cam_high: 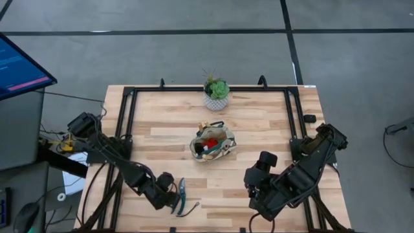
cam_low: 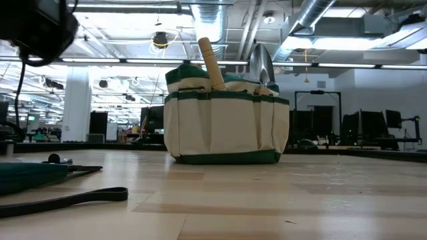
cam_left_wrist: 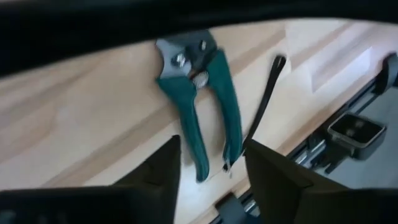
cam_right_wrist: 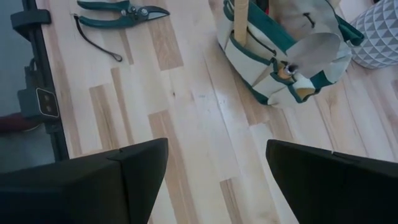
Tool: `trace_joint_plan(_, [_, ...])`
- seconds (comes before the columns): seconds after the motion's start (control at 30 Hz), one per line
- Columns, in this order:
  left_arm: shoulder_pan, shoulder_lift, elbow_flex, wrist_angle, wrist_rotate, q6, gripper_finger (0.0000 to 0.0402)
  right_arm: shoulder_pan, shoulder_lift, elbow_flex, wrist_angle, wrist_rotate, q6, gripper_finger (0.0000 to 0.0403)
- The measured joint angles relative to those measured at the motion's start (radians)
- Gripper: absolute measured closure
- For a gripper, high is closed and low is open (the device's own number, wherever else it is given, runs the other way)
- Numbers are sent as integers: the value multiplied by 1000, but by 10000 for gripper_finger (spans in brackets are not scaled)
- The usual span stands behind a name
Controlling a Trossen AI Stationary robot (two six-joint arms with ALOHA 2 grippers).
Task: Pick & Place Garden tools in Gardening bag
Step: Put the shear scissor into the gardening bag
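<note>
Down at the near edge of the pale wooden table point(cam_high: 259, 129), left gripper point(cam_left_wrist: 211, 163) hovering right over the green-handled pruning shears point(cam_left_wrist: 199, 102), fingers point(cam_left_wrist: 163, 167) spread with the handle ends showing in the gap between them. Nothing pinched. Shears lying flat on the boards, steel blades pointing away from the wrist, thin black wrist loop point(cam_left_wrist: 266, 93) trailing beside the handles.

Well apart, mid-table, the beige fabric gardening bag with dark green trim point(cam_high: 213, 144), already stocked: pale wooden handle point(cam_low: 211, 63) and a grey metal trowel blade point(cam_low: 260, 63) poking out the top, something red inside from above. White pot with the green plant point(cam_high: 216, 92) beyond the bag.

Right gripper point(cam_right_wrist: 217, 171) parked at the near right side, fingers wide apart, empty, looking across at bag and shears.

Looks like the pick step on the last loose tool. Next, by my reading: lower, straddle both handles, squeeze, lift clear, carry to the bag mouth. One to watch: that loop snagging.
</note>
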Motion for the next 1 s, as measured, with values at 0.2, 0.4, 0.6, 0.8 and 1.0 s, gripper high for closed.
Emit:
trace_joint_plan(0.2, [-23,0,-16,-3,20,-42,210,-1,0,0,1,0,2,138])
trace_joint_plan(0.4, [-23,6,-20,2,20,-56,206,-5,0,0,0,0,2,138])
trace_joint_plan(0.6, [-22,58,-21,64,21,-60,206,-16,0,0,0,0,-5,138])
trace_joint_plan(0.8, [-21,132,-21,102,88,-67,206,-22,0,0,-3,1,-6,138])
trace_joint_plan(1.0, [-16,178,-15,183,150,-67,206,-22,0,0,-4,1,-6,138])
